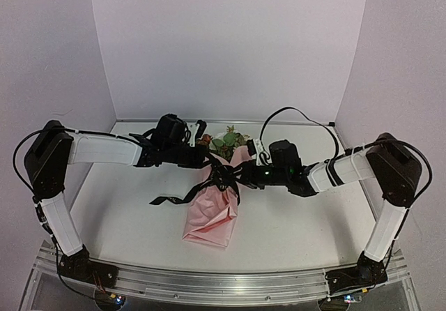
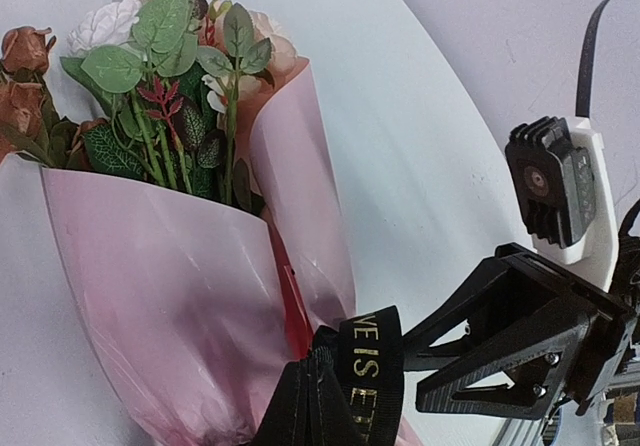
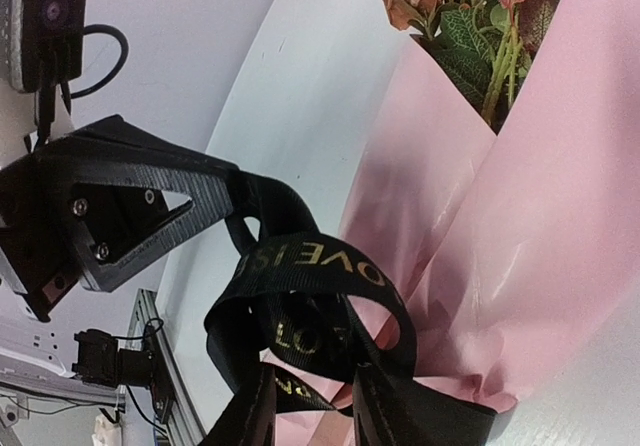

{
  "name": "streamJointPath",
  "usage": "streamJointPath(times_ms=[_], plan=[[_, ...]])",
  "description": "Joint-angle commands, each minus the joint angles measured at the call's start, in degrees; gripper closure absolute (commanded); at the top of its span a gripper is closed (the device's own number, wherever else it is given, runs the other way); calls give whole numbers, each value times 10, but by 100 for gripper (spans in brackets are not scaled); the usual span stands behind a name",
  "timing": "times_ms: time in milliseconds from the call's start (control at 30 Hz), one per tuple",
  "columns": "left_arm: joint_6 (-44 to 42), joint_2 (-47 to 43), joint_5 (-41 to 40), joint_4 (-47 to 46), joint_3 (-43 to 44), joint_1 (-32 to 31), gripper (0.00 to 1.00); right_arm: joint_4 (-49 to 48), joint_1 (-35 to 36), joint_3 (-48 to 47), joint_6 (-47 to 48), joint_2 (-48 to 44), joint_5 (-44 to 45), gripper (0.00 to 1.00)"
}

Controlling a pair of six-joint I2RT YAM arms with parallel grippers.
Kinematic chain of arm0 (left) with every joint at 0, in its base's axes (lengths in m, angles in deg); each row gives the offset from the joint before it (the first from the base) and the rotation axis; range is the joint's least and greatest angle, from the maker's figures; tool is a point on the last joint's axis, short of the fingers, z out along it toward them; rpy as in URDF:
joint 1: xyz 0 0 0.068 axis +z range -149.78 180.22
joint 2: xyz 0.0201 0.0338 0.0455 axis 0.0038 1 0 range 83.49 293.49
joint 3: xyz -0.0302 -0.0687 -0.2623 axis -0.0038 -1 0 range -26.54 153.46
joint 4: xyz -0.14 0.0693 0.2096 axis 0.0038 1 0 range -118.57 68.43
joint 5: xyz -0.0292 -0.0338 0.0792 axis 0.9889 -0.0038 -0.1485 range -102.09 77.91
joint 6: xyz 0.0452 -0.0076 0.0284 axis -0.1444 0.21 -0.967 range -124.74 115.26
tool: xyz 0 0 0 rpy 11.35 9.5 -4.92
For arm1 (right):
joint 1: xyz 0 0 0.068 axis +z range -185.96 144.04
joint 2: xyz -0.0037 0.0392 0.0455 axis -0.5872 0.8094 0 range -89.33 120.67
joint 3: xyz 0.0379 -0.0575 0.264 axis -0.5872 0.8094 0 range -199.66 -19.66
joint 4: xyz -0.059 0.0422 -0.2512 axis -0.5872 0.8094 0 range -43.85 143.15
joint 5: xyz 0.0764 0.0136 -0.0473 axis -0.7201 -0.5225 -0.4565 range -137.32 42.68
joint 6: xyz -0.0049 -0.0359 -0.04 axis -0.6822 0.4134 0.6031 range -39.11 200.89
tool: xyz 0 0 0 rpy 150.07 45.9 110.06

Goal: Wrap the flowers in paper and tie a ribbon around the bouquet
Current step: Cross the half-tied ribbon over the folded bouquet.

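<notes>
White table (image 1: 293, 227), pale walls (image 1: 230, 46). I see the pink-paper bouquet (image 1: 212, 217) lying centre, roses rearward; left gripper (image 3: 215, 194) clamps the black lettered ribbon (image 3: 320, 261); right gripper (image 2: 413, 374) stands narrowly parted beside it.

white table (image 1: 300, 234) is carrying one bundle | bouquet (image 1: 212, 217) is lying mid-table, wide end pointing to far edge | ribbon (image 1: 167, 200) tail is trailing leftward

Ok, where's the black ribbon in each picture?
Top view: ribbon in the centre, round the pink paper, one tail trailing left.
Left wrist: ribbon at the bottom centre, gold letters showing.
Right wrist: ribbon looped at the lower centre.
Shared landmark: the pink paper, right beside the ribbon in all three.
</notes>
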Motion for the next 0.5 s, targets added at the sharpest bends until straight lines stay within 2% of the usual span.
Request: streamJointPath(times_ms=[0, 200, 300, 467], plan=[[-3, -12, 5, -22, 4, -3, 100, 63, 14, -5, 62, -51, -4, 72], [4, 1, 43, -19, 13, -2, 100, 193, 40, -40, 164, -64, -11, 69], [6, 4, 52, -16, 14, -2, 100, 253, 55, -59, 217, -65, 14, 65], [5, 10, 62, -7, 21, -2, 100, 259, 62, -74, 247, -59, 40, 60]])
